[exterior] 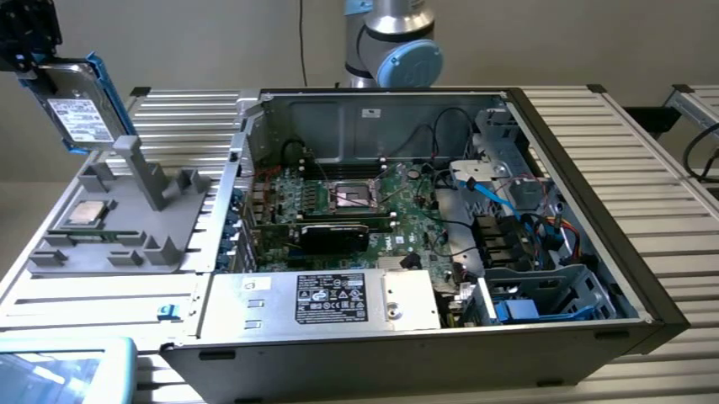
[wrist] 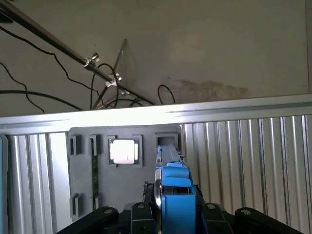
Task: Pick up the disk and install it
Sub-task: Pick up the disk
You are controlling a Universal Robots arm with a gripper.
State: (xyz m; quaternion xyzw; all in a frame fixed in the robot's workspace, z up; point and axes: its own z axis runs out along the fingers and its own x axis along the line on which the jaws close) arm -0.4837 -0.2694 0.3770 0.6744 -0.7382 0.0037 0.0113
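Note:
In the exterior view, the disk [exterior: 81, 108], a silver-grey drive with a white label in a blue carrier, hangs tilted in the air at the far left, above the grey holder tray [exterior: 124, 219]. My gripper [exterior: 36, 66] is shut on its upper end. In the wrist view I see the disk [wrist: 173, 187] edge-on, its blue carrier between my black fingers [wrist: 139, 214], with the tray [wrist: 122, 190] below it.
A small square processor chip [exterior: 86, 214] [wrist: 123, 151] lies on the tray. The open computer case [exterior: 450, 210] fills the middle, with a power supply [exterior: 337, 299] in front and a drive cage [exterior: 551, 295] at the exterior view's right. The arm's base [exterior: 393, 46] stands behind the case.

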